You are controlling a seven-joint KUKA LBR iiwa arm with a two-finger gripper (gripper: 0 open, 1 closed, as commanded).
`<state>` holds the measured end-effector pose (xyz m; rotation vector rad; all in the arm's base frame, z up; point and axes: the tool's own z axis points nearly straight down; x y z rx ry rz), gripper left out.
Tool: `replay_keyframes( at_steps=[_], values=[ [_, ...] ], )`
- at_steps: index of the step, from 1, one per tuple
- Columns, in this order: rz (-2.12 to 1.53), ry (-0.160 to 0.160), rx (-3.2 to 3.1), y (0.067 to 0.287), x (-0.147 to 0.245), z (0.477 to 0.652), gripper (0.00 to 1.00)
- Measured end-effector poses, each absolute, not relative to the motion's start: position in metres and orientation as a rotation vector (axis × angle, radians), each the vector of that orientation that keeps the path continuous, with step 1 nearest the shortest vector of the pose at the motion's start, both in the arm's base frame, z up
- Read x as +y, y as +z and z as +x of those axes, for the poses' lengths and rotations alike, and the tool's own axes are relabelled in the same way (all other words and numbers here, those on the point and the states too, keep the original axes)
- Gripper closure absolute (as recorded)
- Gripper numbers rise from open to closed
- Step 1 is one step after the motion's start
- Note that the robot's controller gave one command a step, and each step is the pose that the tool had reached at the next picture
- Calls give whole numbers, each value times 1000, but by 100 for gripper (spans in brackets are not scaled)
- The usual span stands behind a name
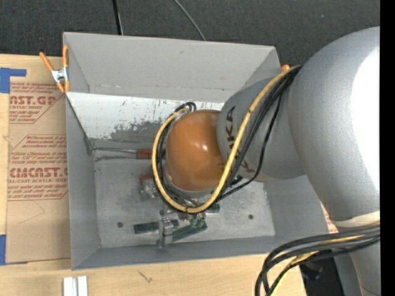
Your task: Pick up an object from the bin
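The end effector [168,228] sits low by the front wall of the bin [80,184], touching a small green piece [195,225]. I cannot tell whether it is clenched or released.

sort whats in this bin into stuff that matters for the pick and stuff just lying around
For the pick: gripper, bin, green piece and dark strip right beside the gripper.
Lying about: thin stick near the far slope, small brown bit.
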<state>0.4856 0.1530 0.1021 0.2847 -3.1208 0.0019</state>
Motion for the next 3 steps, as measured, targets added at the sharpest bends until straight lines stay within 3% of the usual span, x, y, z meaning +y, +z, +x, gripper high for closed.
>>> replay_keyframes(
  at_steps=[1,2,3],
  values=[
    [1025,-2,-2969,70,155,490,100],
    [1025,-3,-2969,70,155,490,100],
    [970,-2,-2992,219,158,507,100]
  ],
)
